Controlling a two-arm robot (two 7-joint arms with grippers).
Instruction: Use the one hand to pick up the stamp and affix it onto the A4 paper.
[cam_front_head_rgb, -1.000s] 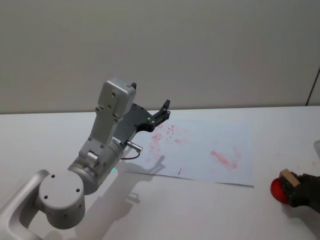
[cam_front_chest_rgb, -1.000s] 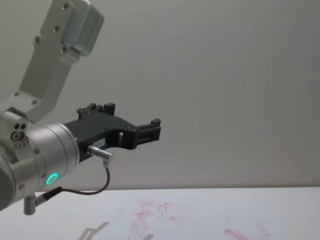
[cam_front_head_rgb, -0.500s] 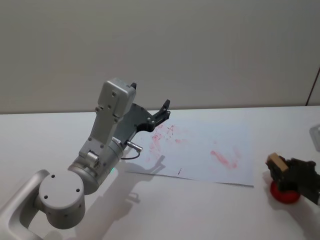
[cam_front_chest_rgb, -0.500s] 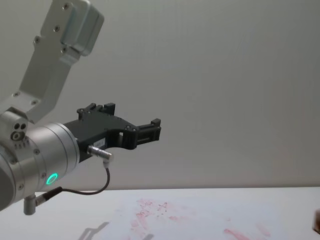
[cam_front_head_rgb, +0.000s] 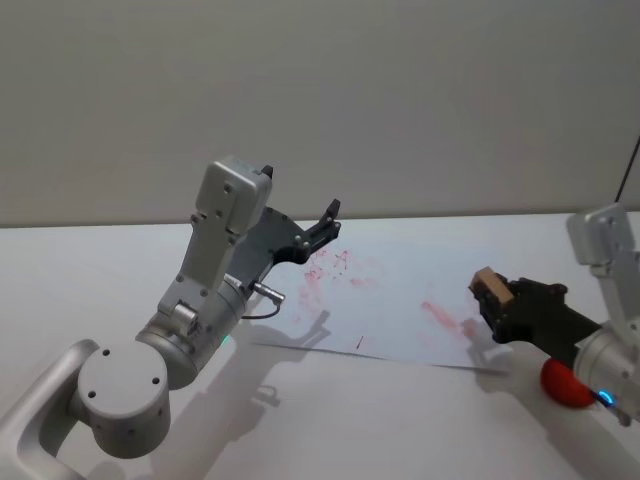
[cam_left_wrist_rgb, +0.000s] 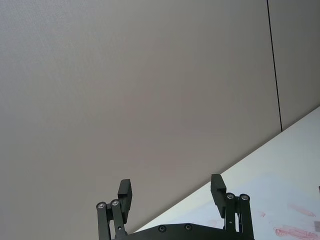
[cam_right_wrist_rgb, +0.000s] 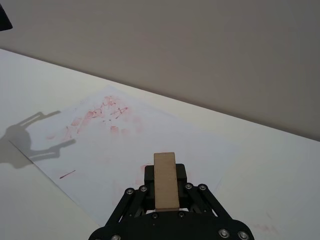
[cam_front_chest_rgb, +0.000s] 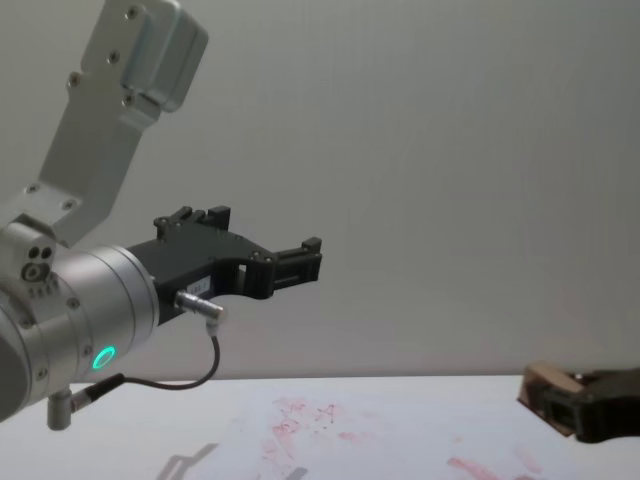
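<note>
The stamp (cam_front_head_rgb: 491, 284) is clamped in the right gripper (cam_front_head_rgb: 497, 302) at the frame's right, above the A4 paper (cam_front_head_rgb: 400, 290) edge; carrying is judged nearly done, lowering and pressing are called for; the left gripper (cam_front_head_rgb: 326, 222) is parked open, centre-left

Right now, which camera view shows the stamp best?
The right wrist view: the stamp shows large and centred, clamped in the right gripper over the A4 paper. The head view shows it small; the chest view shows it partly, low on the right.
</note>
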